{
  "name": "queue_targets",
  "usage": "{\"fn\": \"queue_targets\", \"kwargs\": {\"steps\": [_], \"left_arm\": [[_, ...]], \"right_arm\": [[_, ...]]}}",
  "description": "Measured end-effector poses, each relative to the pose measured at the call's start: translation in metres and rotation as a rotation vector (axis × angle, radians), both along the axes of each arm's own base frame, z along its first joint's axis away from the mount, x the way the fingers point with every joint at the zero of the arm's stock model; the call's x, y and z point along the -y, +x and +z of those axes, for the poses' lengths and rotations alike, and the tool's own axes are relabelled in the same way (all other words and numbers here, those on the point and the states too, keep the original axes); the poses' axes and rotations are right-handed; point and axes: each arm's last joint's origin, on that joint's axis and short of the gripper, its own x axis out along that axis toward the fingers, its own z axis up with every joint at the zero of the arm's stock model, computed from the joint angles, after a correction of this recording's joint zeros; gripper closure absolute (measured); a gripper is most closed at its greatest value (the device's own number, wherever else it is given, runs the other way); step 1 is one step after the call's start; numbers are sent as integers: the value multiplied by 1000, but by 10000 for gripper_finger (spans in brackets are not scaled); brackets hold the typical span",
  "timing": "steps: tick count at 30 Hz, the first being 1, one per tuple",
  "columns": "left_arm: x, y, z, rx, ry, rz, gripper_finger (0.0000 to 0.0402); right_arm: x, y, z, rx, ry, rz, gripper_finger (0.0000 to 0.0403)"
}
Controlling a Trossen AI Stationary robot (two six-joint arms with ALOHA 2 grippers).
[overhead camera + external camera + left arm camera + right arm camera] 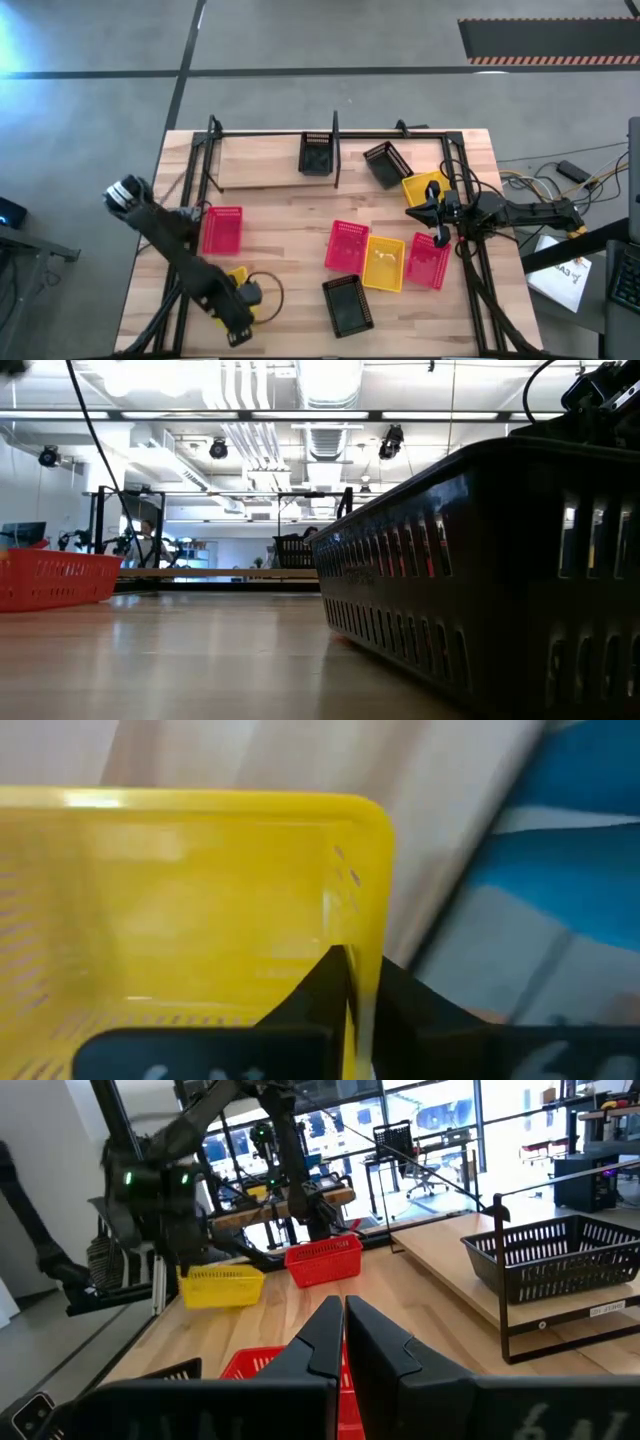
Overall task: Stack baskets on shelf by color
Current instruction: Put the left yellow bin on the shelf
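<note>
Yellow basket: at the surface's near left corner; its wall is pinched between the left end effector's fingers
Left end effector: closed on that basket's rim
Other baskets: red one left of centre; red, yellow and red side by side at centre-right; black one near the front edge
Shelf: along the far edge; holds an upright black basket; a tilted black one beside it
Right end effector: fingers shut, empty, over the right side beside a yellow basket
Surface: light wood
</note>
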Motion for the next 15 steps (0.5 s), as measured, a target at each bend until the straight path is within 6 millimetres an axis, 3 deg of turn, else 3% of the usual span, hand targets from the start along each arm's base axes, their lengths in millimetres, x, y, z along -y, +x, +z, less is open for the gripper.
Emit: {"fn": "queue_targets", "kwargs": {"steps": [7, 15], "left_arm": [[-69, 17, 61, 296, -119, 23, 401], [-153, 47, 93, 545, 9, 50, 401]], "right_arm": [[0, 0, 0, 0, 0, 0, 394], [0, 0, 0, 0, 0, 0, 394]]}}
